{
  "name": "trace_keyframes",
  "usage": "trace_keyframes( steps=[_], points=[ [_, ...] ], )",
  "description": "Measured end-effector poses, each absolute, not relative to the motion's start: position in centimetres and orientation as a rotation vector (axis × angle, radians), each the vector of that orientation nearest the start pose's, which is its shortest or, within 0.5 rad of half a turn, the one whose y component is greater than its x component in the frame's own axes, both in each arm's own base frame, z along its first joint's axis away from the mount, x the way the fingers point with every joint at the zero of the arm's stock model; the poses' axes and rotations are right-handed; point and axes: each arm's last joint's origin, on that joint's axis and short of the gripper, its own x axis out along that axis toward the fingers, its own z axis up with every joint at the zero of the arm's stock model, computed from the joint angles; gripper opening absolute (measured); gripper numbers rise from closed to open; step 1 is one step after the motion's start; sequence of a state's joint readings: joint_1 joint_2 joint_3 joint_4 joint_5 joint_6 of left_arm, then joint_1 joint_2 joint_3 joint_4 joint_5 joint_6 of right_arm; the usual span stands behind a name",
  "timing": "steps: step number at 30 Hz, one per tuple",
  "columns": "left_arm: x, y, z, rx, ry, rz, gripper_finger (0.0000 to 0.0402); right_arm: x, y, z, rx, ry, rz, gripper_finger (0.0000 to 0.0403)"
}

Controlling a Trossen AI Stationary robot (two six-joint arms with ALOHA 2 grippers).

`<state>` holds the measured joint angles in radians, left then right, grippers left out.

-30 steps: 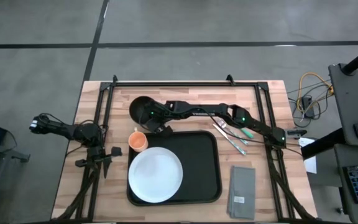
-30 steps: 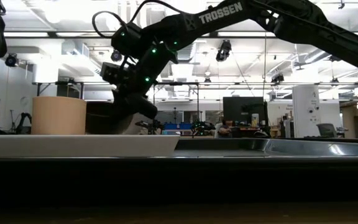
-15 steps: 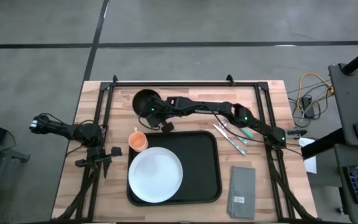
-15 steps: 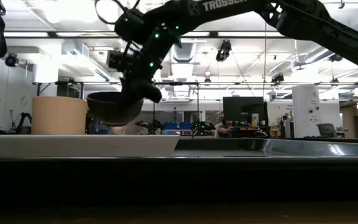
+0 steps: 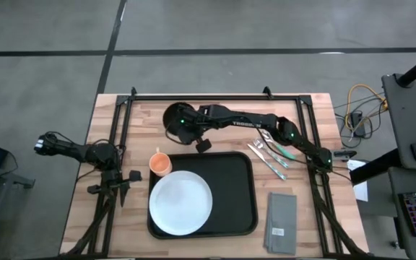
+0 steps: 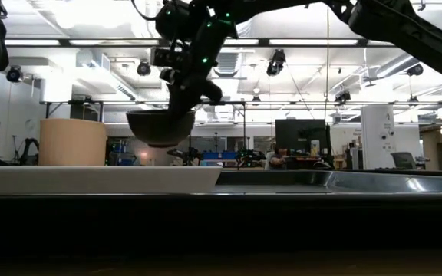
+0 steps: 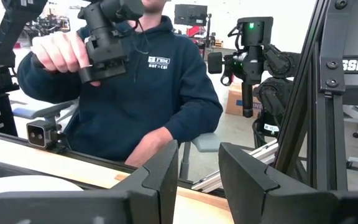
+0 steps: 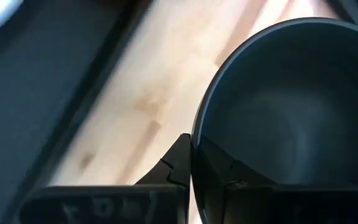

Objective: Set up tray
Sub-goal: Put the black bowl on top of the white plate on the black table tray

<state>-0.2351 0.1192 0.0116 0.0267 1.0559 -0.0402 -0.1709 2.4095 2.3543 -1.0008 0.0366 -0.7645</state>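
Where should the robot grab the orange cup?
Pinch the orange cup at its rim from straight above, one of the fingers inside, one outside. It stands upright, mouth open, on the tray. The parked left gripper is nearest.

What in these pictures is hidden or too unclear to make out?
- Cutlery: too small from above to tell each piece.
- Bowl: inside hidden in the low view; from above, the right gripper covers it.
- Tray: blurred, cut off in the right wrist view.
- Napkin's label: unreadable.
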Motion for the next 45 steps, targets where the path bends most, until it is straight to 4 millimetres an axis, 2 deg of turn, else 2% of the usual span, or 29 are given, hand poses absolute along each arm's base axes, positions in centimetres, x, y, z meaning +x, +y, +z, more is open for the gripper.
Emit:
trace_keyframes(
  steps=[7, 13, 16, 23, 32, 35, 40, 45],
  points=[
    [8.1, -4.5, 16.2, -0.069, 0.106, -1.289, 0.0098, 50.0, -8.6, 24.2, -0.579, 1.089, 0.263, 0.0009],
    [8.1, -4.5, 16.2, -0.069, 0.106, -1.289, 0.0098, 48.9, -8.4, 26.8, -0.557, 1.073, 0.239, 0.0009],
    [8.1, -4.5, 16.2, -0.069, 0.105, -1.288, 0.0098, 48.3, -7.6, 28.2, -0.532, 1.056, 0.222, 0.0009],
    [8.1, -4.5, 16.2, -0.069, 0.105, -1.289, 0.0098, 47.2, -3.5, 30.4, -0.552, 1.013, 0.270, 0.0008],
    [8.1, -4.5, 16.2, -0.069, 0.106, -1.288, 0.0098, 45.4, 2.4, 31.9, -0.584, 0.934, 0.346, 0.0008],
    [8.1, -4.5, 16.2, -0.069, 0.106, -1.288, 0.0098, 44.7, 3.8, 31.7, -0.604, 0.926, 0.377, 0.0008],
    [8.1, -4.5, 16.2, -0.069, 0.105, -1.288, 0.0098, 43.9, 5.5, 30.2, -0.599, 0.940, 0.488, 0.0008],
    [8.1, -4.5, 16.2, -0.069, 0.106, -1.288, 0.0098, 43.6, 7.2, 29.5, -0.601, 0.888, 0.549, 0.0008]
  ],
)
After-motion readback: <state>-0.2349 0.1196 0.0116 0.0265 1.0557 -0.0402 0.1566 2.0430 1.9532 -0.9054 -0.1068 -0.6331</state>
